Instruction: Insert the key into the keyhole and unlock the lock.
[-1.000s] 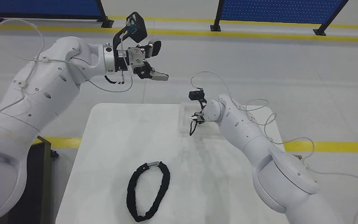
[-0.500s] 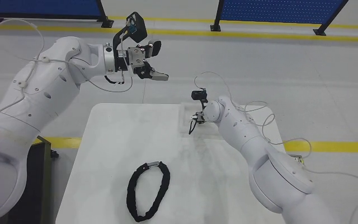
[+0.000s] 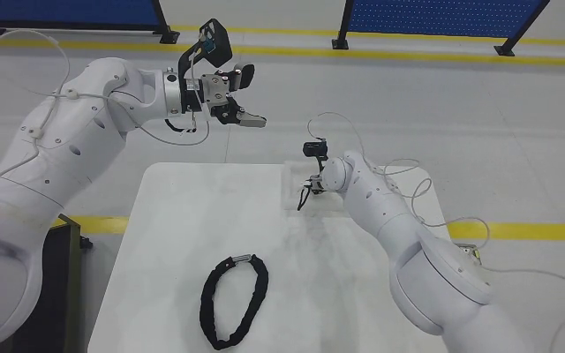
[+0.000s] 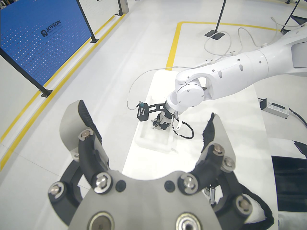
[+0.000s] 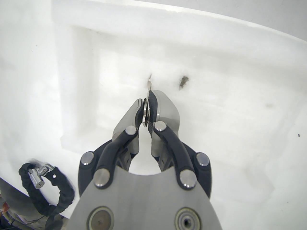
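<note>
Our right gripper (image 5: 144, 100) clamps the key (image 5: 145, 113); we should lift straight from the tray (image 5: 72, 48), then toward the lock (image 5: 37, 179), seven o'clock.

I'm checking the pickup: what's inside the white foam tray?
Inside the white foam tray, the right gripper is shut on a small silver metal key. The gripper covers most of the key; only its blade tip shows.

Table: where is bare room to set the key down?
Bare: the wide patch between the foam tray and the chain lock, and the far-left corner of the table. Crowded: the tray, where the right gripper holds the key.
</note>
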